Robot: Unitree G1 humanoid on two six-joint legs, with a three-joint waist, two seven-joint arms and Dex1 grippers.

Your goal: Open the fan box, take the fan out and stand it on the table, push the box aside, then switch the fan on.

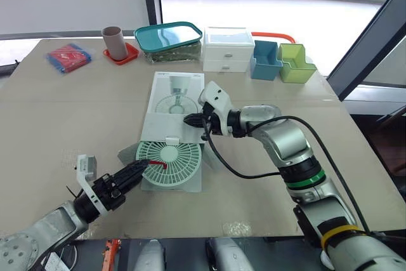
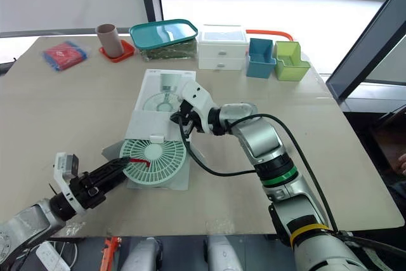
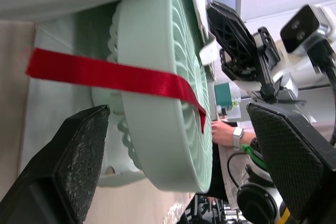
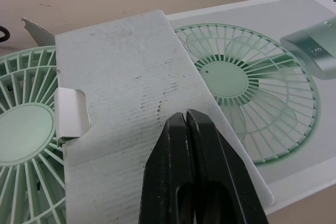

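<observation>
The left gripper has its fingers spread wide, one on each side of the fan's rim, not yet closed on it. A red strap crosses the rim right between them. The right gripper has its fingers pressed together with nothing between them, the tips resting on the box's opened flap.

The fan is pale green and round. It lies flat, grille up, partly out of the mouth of the box, at the box's 6 o'clock. The left gripper reaches it from about 8 o'clock and the right arm comes in over the flap from 3 o'clock. The box lies flat near the middle of the table, printed side up.

The fan looks like light, stiff plastic. Its grille ribs are thin and probably easy to bend, and the smooth rim may slip. The solid outer ring is likely the safest place to grip, or the soft strap could serve as a pull loop. The cardboard box is light and would likely slide along with the fan unless it is held down at the flap.
</observation>
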